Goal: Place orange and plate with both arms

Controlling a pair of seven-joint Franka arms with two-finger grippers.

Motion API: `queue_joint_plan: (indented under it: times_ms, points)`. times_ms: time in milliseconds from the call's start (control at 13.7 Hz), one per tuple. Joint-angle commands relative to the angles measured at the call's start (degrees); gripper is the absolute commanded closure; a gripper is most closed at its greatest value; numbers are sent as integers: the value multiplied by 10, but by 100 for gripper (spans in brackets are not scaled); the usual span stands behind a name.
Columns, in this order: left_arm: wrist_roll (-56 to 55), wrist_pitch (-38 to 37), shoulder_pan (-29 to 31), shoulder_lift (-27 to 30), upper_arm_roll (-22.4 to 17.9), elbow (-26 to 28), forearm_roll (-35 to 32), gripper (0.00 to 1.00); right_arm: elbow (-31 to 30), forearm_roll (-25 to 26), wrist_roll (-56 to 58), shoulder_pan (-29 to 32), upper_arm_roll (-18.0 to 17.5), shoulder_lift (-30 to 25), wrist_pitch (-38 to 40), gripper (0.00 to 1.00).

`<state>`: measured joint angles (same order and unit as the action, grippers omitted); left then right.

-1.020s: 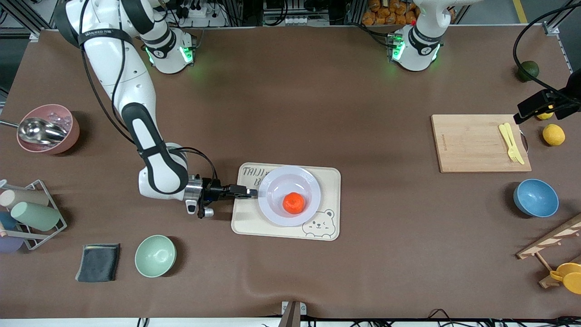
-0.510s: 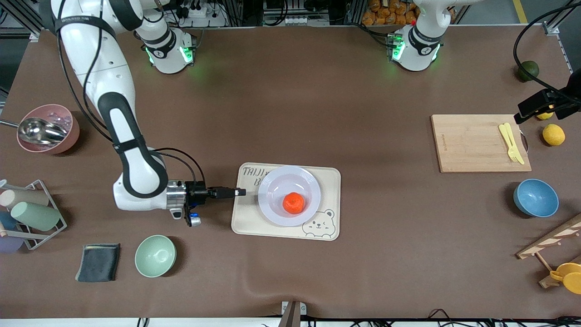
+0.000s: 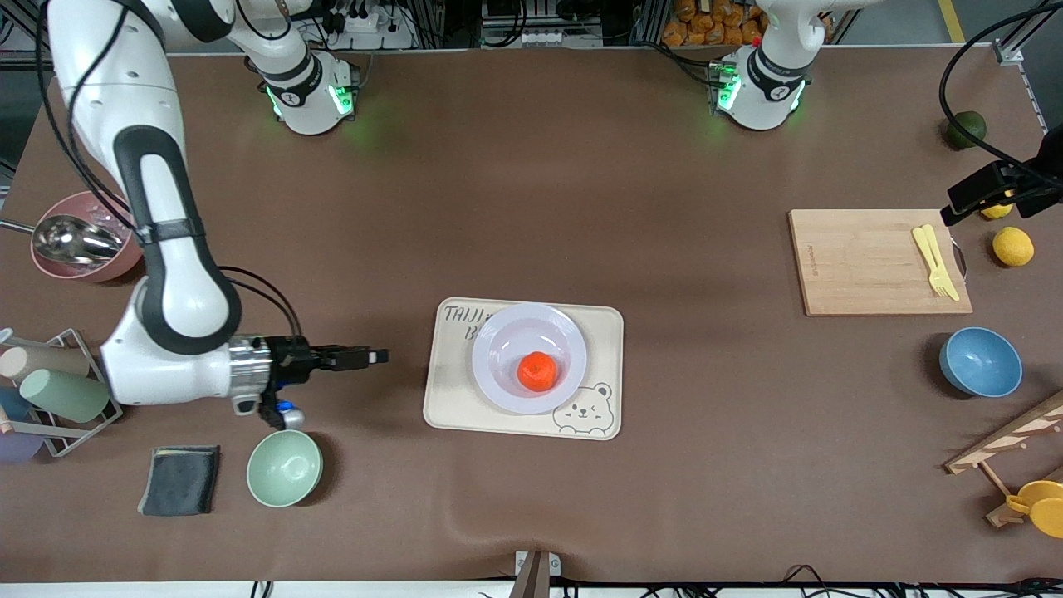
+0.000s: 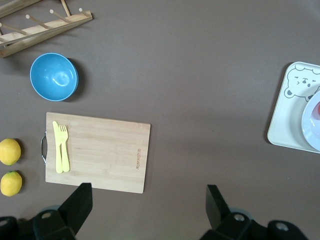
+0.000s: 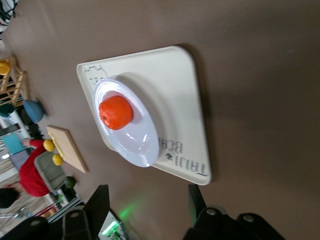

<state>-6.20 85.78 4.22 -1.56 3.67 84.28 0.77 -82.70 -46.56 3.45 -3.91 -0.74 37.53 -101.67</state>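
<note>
The orange (image 3: 537, 371) lies in the well of the white plate (image 3: 507, 332), which rests on the cream bear tray (image 3: 453, 407) in the middle of the table. My right gripper (image 3: 379, 356) is open and empty, well above the bare table beside the tray, toward the right arm's end. Its wrist view shows the orange (image 5: 115, 112), the plate (image 5: 137, 145) and the tray (image 5: 175, 85) ahead of the open gripper (image 5: 148, 200). My left gripper (image 4: 148, 200) is open and empty, high over the table beside the cutting board (image 4: 100, 152); its dark hand (image 3: 992, 193) shows at the front view's edge.
A green bowl (image 3: 284, 468) and grey cloth (image 3: 179, 479) lie near the right gripper. A pink bowl with scoop (image 3: 83, 241) and a cup rack (image 3: 50, 390) stand at that end. The cutting board (image 3: 864, 262), lemons (image 3: 1013, 247), blue bowl (image 3: 980, 362) and wooden rack (image 3: 1009, 440) are at the left arm's end.
My right gripper has drawn back from the plate's rim, off the tray, toward the right arm's end of the table. The plate and orange have stayed put. The left arm waits.
</note>
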Motion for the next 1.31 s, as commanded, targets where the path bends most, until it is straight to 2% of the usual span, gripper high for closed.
queue_joint_plan:
  times_ms: [0, 73, 146, 219, 291, 583, 802, 1093, 1239]
  points:
    - [5, -6, 1, 8, 2, -3, 0, 0, -1, 67, -30, 26, -5, -37, 34, 28]
    - [6, -6, 1, 7, 2, -3, -1, 0, 9, 96, -30, 36, -1, -46, 49, 25]
    - [4, -6, 1, 8, 3, -3, -1, 0, 12, 124, -30, 47, 3, -62, 62, 17]
    - [3, -8, 0, 9, 5, -2, -9, 0, 12, 162, -28, 56, 10, -90, 77, 4]
    - [4, -14, 0, 16, 5, 3, -9, 0, 13, 209, -27, 60, 14, -111, 78, 0]
    - [1, -22, 1, 25, 10, 8, -9, 0, 8, 347, -24, 81, 14, -199, 93, 0]
    - [8, -23, 1, 23, 11, 4, -9, 0, 8, 361, 6, 108, 13, -247, 120, 0]
    - [2, -22, -2, 17, 11, -1, -10, 0, 4, 366, 24, 107, 14, -314, 143, 0]
    - [3, -22, -2, 17, 11, -2, -9, 0, -11, 399, -3, 99, 11, -354, 143, 0]
